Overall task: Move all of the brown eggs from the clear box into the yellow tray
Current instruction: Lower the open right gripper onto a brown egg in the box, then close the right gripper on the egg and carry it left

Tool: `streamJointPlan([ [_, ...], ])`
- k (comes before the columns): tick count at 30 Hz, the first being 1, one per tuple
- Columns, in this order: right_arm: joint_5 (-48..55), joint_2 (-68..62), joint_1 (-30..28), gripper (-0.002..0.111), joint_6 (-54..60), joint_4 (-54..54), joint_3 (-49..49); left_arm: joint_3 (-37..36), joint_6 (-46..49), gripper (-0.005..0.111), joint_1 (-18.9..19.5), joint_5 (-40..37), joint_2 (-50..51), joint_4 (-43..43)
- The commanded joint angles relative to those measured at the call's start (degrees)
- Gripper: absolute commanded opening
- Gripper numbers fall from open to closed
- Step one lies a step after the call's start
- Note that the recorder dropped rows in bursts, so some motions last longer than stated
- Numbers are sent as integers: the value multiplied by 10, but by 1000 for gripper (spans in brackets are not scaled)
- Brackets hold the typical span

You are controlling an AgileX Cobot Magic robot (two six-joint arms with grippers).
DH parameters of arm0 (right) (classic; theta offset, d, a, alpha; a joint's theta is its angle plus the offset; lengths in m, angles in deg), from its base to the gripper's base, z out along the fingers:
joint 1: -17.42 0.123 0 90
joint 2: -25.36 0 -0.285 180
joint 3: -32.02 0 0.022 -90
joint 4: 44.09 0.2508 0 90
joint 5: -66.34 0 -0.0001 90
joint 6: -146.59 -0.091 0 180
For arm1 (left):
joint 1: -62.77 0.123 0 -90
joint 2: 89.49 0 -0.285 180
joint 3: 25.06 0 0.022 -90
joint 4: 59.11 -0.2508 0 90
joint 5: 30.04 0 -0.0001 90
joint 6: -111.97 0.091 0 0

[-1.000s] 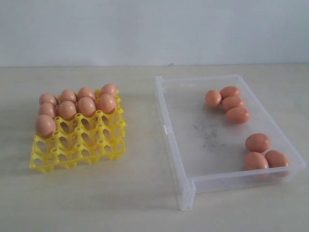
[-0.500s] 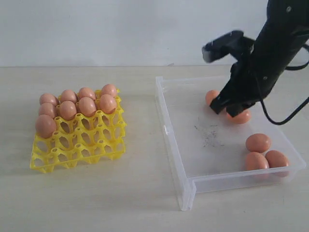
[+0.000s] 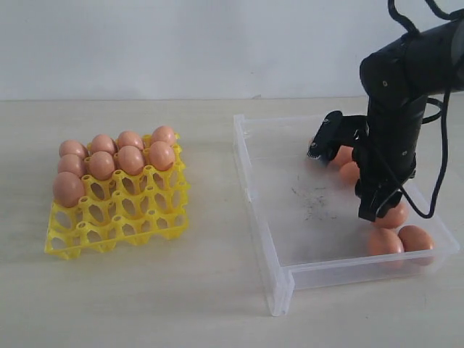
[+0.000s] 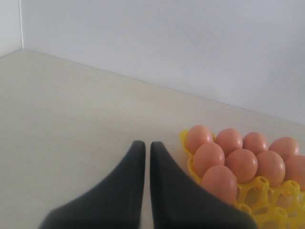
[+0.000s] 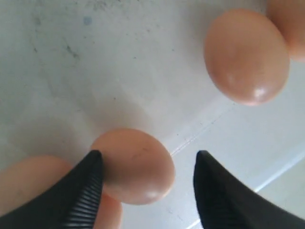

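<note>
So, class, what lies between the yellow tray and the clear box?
Nothing: in the exterior view, only bare table separates the yellow tray from the clear box.

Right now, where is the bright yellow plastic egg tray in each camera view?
Exterior view: yellow tray, left half of picture.
Left wrist view: yellow tray beside the shut left gripper.
Right wrist view: not in it.
Shared landmark: brown eggs in its cups.

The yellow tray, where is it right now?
In the exterior view, the yellow tray sits on the left side, apart from the clear box to its right.
</note>
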Motion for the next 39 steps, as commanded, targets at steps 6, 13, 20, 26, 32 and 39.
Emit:
streamJointPlan([
  [6, -3, -27, -3, 45, 32, -2, -2, -2, -3, 4, -2, -3, -5, -5],
  [13, -5, -40, -3, 45, 63, -13, -1, -2, -3, 4, -2, -3, -5, -5],
  [20, -1, -40, -3, 45, 98, -62, -1, -2, -3, 4, -2, -3, -5, -5],
  [26, -4, -40, -3, 57, 95, -63, -1, -2, -3, 4, -2, -1, -5, -5],
  [32, -7, -40, -3, 71, 88, -63, -1, -2, -3, 4, -2, -1, -5, -5],
  [39, -7, -40, -3, 54, 72, -64, -1, -2, -3, 4, -2, -1, -5, -5],
])
